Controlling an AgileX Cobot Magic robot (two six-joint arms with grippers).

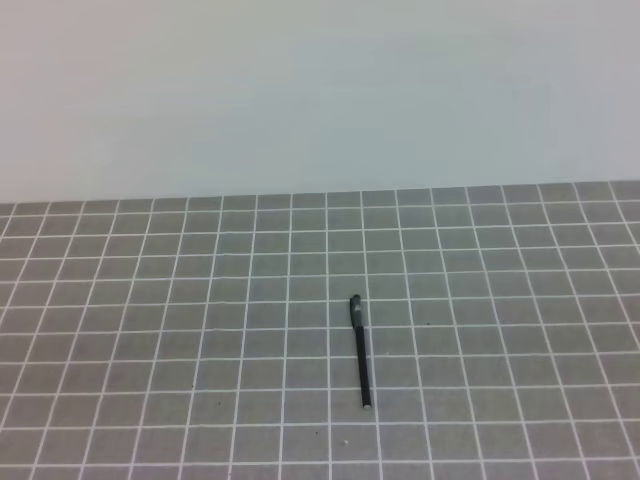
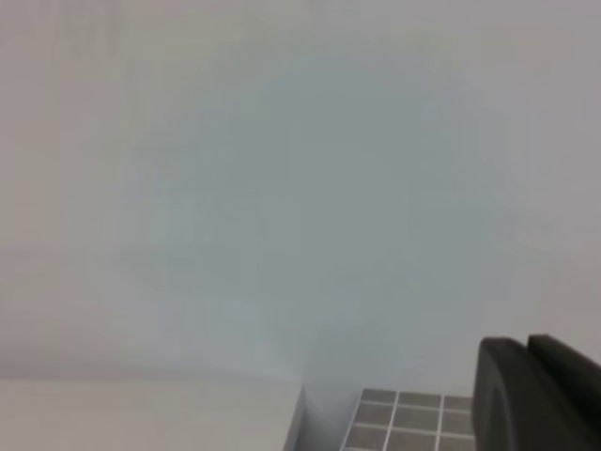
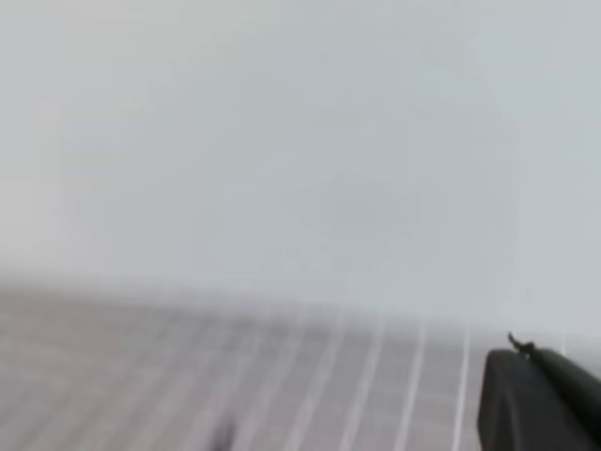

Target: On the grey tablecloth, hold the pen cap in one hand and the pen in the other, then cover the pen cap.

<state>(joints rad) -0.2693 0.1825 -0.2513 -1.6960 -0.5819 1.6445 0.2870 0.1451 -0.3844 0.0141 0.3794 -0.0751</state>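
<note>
The pen (image 1: 361,360) lies on the grey tablecloth (image 1: 180,320) near the middle of the exterior high view, pointing almost straight toward the front, its small pale tip nearest the front edge. Its far end is thicker and looks like the pen cap (image 1: 355,308); I cannot tell whether it sits on the pen or only touches it. Neither arm shows in that view. The left gripper (image 2: 528,376) shows as two dark fingers pressed together at the lower right of its wrist view, holding nothing. The right gripper (image 3: 531,381) is a dark shape low right, also empty.
A plain pale wall (image 1: 320,90) rises behind the table's far edge. In the left wrist view a corner of the cloth (image 2: 399,418) ends beside a white surface (image 2: 141,413). The right wrist view is blurred, showing cloth and wall.
</note>
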